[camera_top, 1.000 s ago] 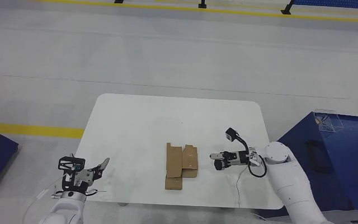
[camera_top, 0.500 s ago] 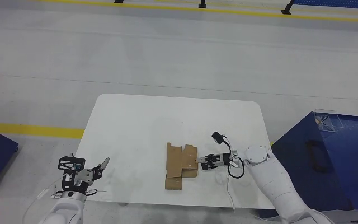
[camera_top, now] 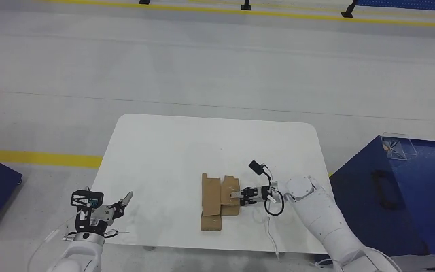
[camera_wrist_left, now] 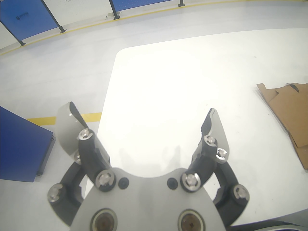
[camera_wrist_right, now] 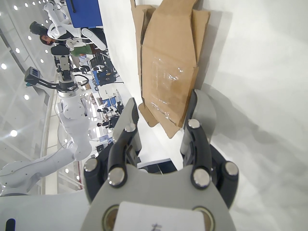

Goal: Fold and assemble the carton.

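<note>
A flattened brown cardboard carton (camera_top: 219,200) lies on the white table (camera_top: 170,156), toward its near edge. In the right wrist view the carton (camera_wrist_right: 168,58) has clear tape across its middle panel, and my right gripper (camera_wrist_right: 163,109) is open with its fingers on either side of the carton's nearest edge. From above, the right gripper (camera_top: 236,196) sits at the carton's right side. My left gripper (camera_wrist_left: 142,118) stands open over the table's near left corner, well away from the carton (camera_wrist_left: 286,106), with nothing between its fingers. From above, the left gripper (camera_top: 122,202) sits at that corner.
A blue cabinet (camera_top: 387,183) stands off the table's right side. Another blue panel (camera_wrist_left: 21,150) stands beside the near left corner. Bare tabletop lies between the left gripper and the carton.
My right arm has moved left across the table until its gripper reached the carton's right edge. The left arm has not moved.
</note>
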`<state>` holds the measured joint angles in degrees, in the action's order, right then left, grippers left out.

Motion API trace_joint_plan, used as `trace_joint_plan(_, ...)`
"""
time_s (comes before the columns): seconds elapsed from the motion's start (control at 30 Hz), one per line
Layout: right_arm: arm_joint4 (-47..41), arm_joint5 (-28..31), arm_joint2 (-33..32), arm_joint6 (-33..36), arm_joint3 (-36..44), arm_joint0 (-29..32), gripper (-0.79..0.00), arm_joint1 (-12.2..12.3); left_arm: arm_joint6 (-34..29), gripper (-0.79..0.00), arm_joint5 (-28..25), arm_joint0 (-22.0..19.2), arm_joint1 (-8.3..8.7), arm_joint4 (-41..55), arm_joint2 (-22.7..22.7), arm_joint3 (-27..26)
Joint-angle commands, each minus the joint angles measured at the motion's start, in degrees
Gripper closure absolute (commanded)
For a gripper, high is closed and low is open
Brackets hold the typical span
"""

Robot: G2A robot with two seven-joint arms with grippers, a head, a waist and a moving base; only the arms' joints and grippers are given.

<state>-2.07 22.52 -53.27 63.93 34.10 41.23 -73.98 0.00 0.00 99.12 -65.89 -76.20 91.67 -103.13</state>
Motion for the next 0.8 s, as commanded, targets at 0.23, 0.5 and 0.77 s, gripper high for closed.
trace_joint_plan(0.23,-0.96,0.57,2.51,-0.54,-3.18,-1.5,0.0,-1.99,0.0,-0.785,0.0,0.0,0.0,0.0,0.0,0.0)
trace_joint_plan(0.5,-5.68,6.18,1.23,2.39,-6.18,-2.61,0.0,-2.3,0.0,-0.785,0.0,0.0,0.0,0.0,0.0,0.0)
trace_joint_plan(0.77,-15.36,7.36,-4.73,10.5,2.86,-3.08,0.0,0.78,0.0,-0.785,0.0,0.0,0.0,0.0,0.0,0.0)
